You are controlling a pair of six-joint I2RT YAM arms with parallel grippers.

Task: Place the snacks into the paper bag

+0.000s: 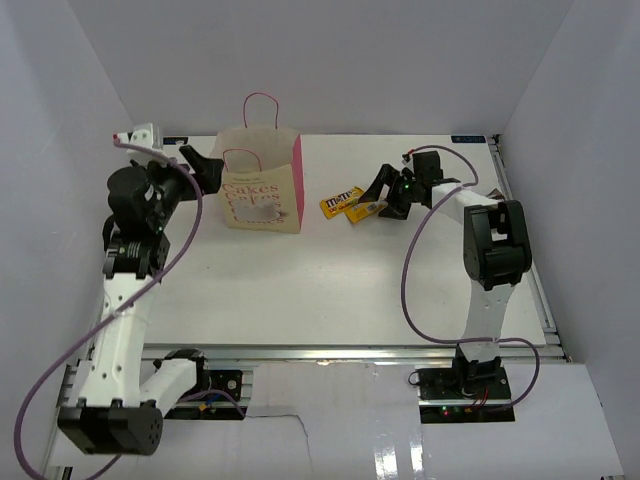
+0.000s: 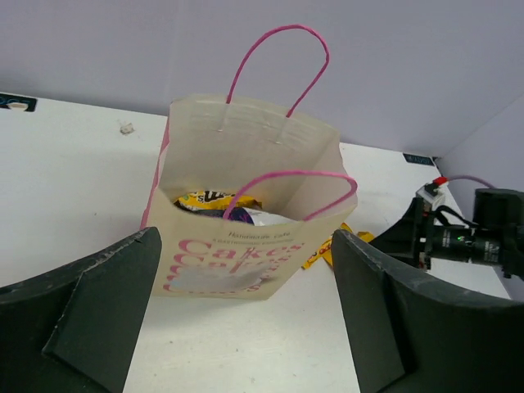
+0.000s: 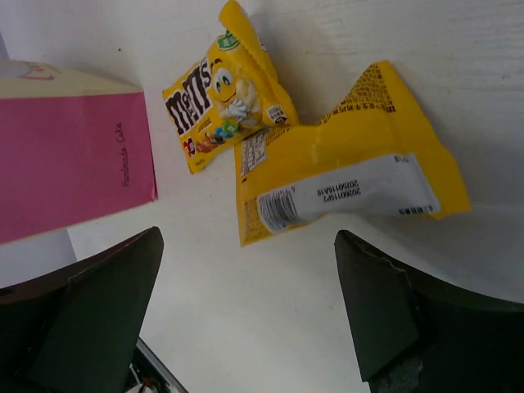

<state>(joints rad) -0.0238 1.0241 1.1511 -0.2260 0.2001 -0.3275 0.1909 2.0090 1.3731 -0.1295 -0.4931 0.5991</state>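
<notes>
The right gripper (image 3: 246,242) hangs low with its jaws spread wide and nothing between them, seemingly lined up to take one of the two yellow packets lying flat on the table (image 3: 270,327) just ahead of its fingers. The nearer packet (image 3: 344,176) lies back side up, barcode label showing. Its long axis runs crosswise to the gripper, from one finger toward the other, so closing as it stands would probably catch it lengthwise. The M&M's packet (image 3: 219,94) lies face up just beyond, touching or slightly overlapping the nearer one, and its long axis slants away from the gripper. The paper bag (image 2: 246,266) stands upright ahead and to the left of the right gripper, pink side panel toward it. The left gripper (image 2: 246,237) is also open and empty, with the bag's lettered front straight ahead between its fingers, likely drawing back after releasing a snack into it. The bag's mouth gapes upward, and a yellow packet (image 2: 205,199) is already inside.
</notes>
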